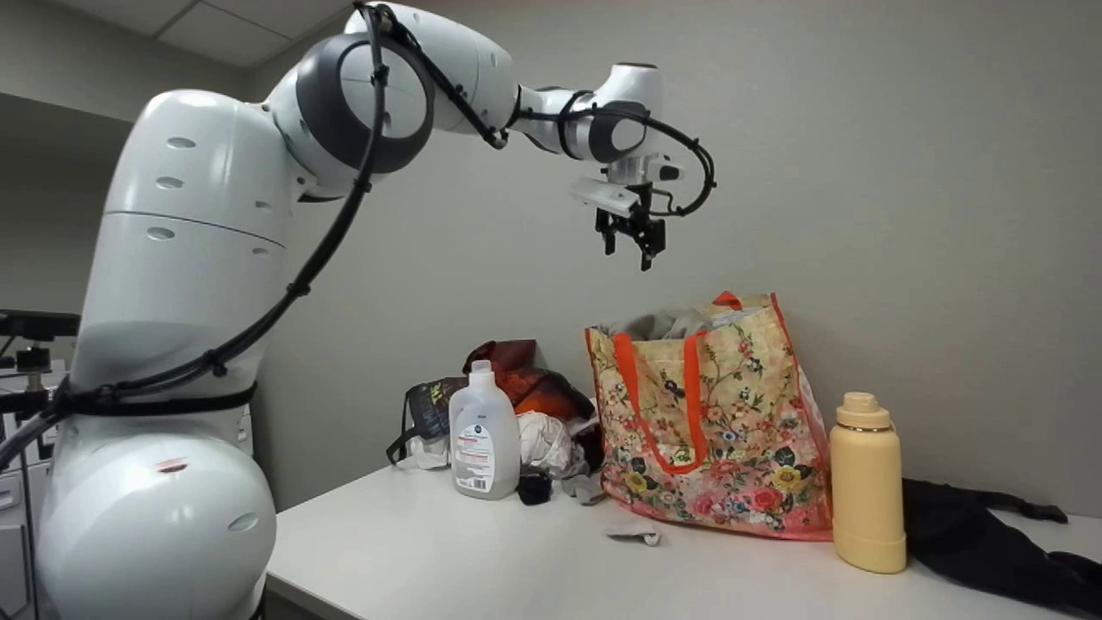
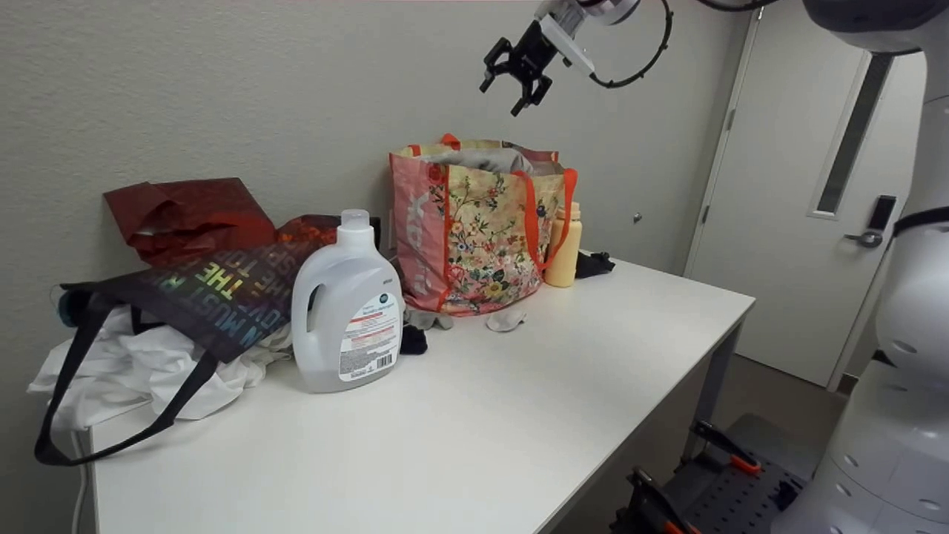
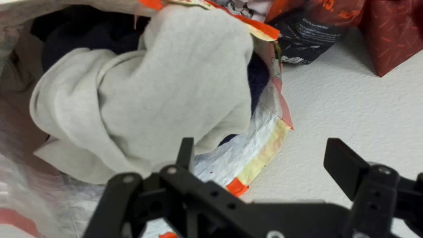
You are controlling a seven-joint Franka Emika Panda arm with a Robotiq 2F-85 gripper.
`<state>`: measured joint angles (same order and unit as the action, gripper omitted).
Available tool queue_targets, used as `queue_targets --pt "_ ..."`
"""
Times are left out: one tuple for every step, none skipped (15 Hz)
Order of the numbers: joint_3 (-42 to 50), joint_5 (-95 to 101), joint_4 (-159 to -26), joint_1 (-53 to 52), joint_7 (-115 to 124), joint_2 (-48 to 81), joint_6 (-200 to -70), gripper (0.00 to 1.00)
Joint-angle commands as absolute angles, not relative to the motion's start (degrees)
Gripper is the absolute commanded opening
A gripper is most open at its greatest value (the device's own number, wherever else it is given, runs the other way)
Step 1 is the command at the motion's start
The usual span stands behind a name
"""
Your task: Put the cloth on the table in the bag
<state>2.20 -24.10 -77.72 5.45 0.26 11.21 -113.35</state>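
With the pale wall (image 1: 913, 189) behind the floral bag (image 1: 732, 422), the grey cloth (image 3: 185, 76) was bunched inside, apparently propped by dark fabric (image 3: 99, 38), while the gripper (image 1: 628, 258), spread wide and empty, was held above the bag, presumably to avoid snagging.

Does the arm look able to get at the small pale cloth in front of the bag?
Probably yes: the open gripper is empty and nothing covers the cloth, though the bag stands close behind it.

Spread tool (image 2: 501, 99) above floral bag (image 2: 482, 233)
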Motion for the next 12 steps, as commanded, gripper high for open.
queue_targets --pt "1.89 -18.47 -70.38 4.28 6.06 9.51 -100.50 1.00" --pt "1.65 -17.98 -68.73 4.01 6.11 8.73 -96.07 1.00" --pt "1.57 -17.27 -67.06 3.61 6.54 8.20 -91.84 1.00" --pt "1.46 -16.71 -65.62 3.24 6.58 7.40 -87.66 1.00" --pt "1.34 -16.48 -63.87 2.97 6.77 7.03 -83.54 1.00" --pt "1.25 -16.39 -62.76 2.71 6.23 6.22 -79.56 1.00" --pt "1.21 -16.28 -61.47 2.44 5.90 5.63 -76.00 1.00" --pt "1.17 -16.36 -60.50 2.28 4.94 5.05 -73.20 1.00" --pt "1.21 -16.49 -59.48 2.09 4.86 4.55 -71.03 1.00" --pt "1.22 -16.49 -58.97 1.98 4.59 3.95 -69.98 1.00" --pt "1.22 -16.69 -57.97 2.01 4.54 3.84 -68.38 1.00" --pt "1.21 -16.60 -57.67 2.02 4.43 3.46 -67.82 1.00"
